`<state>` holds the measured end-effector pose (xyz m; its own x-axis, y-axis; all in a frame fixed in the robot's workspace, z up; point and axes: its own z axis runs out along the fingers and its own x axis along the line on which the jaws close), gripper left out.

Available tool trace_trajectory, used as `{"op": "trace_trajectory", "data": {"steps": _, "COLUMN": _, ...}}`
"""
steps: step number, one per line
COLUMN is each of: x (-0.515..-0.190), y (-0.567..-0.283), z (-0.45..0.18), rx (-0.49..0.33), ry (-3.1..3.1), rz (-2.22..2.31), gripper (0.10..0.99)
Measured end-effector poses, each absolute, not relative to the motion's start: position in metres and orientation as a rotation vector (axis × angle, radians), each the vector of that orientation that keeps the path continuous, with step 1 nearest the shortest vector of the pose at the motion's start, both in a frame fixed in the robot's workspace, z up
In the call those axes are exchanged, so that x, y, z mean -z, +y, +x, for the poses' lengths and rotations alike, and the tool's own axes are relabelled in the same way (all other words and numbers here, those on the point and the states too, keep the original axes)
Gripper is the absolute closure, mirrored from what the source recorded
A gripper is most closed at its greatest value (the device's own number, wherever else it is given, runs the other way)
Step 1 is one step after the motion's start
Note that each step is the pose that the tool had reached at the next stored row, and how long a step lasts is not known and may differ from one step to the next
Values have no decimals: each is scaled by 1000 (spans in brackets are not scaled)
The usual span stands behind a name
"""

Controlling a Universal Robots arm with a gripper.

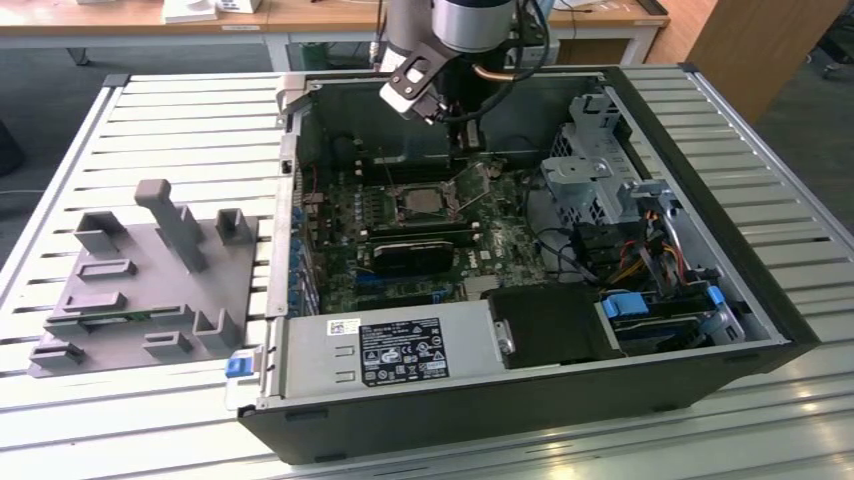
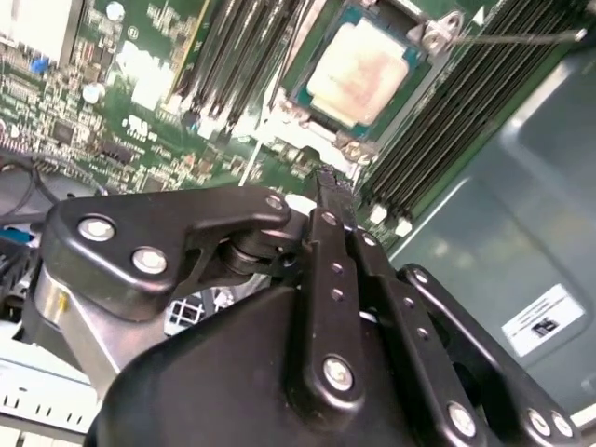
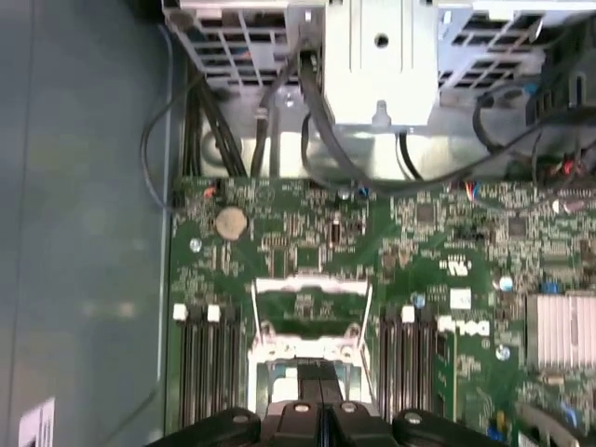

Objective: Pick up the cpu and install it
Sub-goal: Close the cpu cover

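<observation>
The cpu (image 1: 424, 201) lies flat in the black socket on the green motherboard (image 1: 501, 235) inside the open computer case, silvery top up. In the second wrist view the cpu (image 2: 359, 71) sits framed by the socket, with the lever's hook beside it. My gripper (image 1: 470, 138) hangs above the board, just behind the socket in the exterior view, with nothing in it. Its black fingers (image 2: 328, 200) are pressed together in both wrist views. The socket's raised metal frame (image 3: 312, 312) stands open just beyond the gripper (image 3: 321, 414).
A grey plastic tray (image 1: 147, 290) with upright posts rests on the slatted table, on the exterior view's left. Inside the case are a power supply (image 1: 380, 352), a metal drive cage (image 1: 601, 160), bundled cables (image 1: 647, 245) and memory slots (image 3: 205, 363) beside the socket.
</observation>
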<state>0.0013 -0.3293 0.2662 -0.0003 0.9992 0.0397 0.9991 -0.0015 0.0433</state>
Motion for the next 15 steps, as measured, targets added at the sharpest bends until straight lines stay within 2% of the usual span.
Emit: {"op": "trace_trajectory", "data": {"steps": 15, "x": -261, "y": -329, "z": 30, "rx": -90, "ry": 2260, "rz": 2180, "gripper": 980}}
